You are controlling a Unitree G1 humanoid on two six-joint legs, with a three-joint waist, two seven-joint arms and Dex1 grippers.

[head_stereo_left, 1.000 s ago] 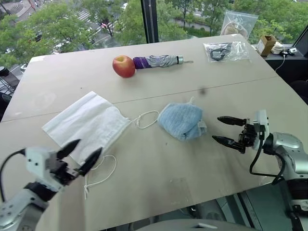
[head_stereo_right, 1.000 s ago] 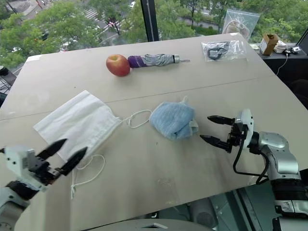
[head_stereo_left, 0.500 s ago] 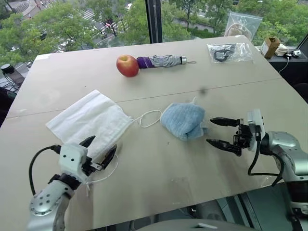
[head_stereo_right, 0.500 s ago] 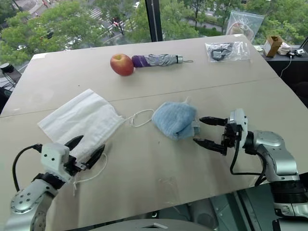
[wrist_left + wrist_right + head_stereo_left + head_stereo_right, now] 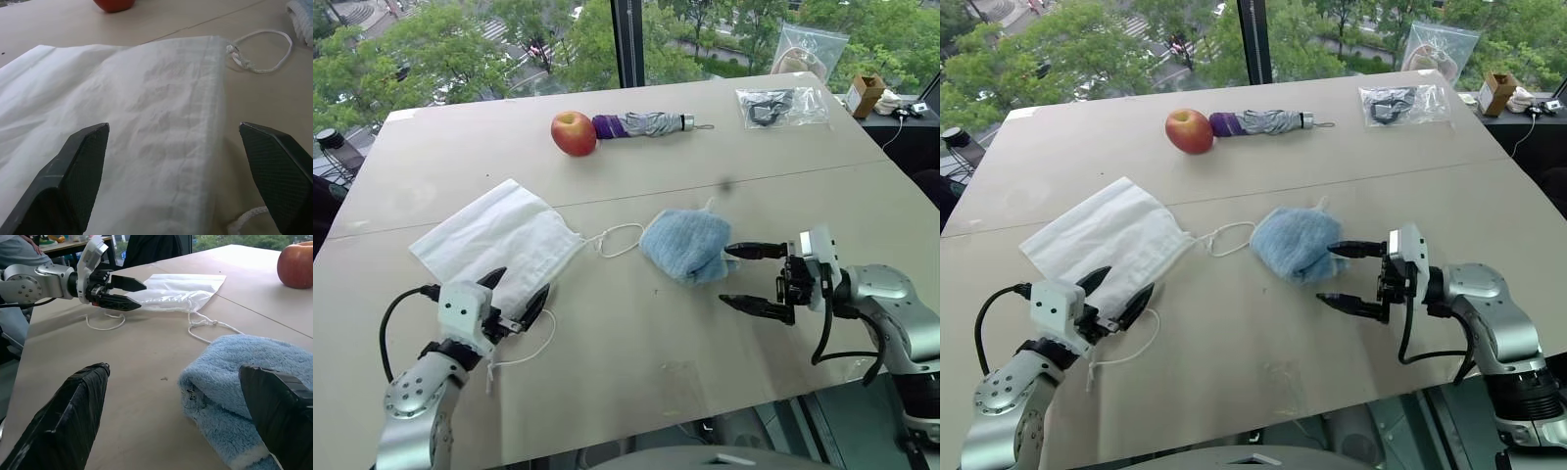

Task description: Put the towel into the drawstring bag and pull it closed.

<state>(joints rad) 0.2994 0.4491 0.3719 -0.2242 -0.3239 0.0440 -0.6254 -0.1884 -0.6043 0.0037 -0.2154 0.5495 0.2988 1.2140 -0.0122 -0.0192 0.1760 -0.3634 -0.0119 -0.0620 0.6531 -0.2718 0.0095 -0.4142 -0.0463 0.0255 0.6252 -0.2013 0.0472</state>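
Both arms have moved closer to their targets over the last second. The left gripper (image 5: pixel 514 297), which hung over the near-left part of the table (image 5: pixel 636 333), has come forward and now sits low at the near edge of the drawstring bag (image 5: pixel 499 242), its two black fingers spread wide and holding nothing; the left wrist view shows the bag's hemmed mouth edge lying between them, with fabric not yet touched as far as can be judged. The right gripper (image 5: pixel 747 276) has slid leftward toward the towel (image 5: pixel 685 245), jaws likewise released and empty; one finger now reaches the towel's near-right corner by the small white tag, the other lies on the table side just short of it, and contact cannot be confirmed. The towel rests in a loose heap at mid-table, just right of the bag's cord loop (image 5: pixel 617 240), apart from the bag itself. The bag lies flat and unopened, its second cord (image 5: pixel 524 354) trailing toward the near edge beside the left gripper. The apple (image 5: pixel 574 133), folded umbrella (image 5: pixel 641 124) and clear plastic bag (image 5: pixel 778 106) sit well away at the far side and are not in play. Assessment: both arms are in approach, nothing is grasped, and the task stands at its start; next the bag mouth must be pinched and lifted while the towel is taken
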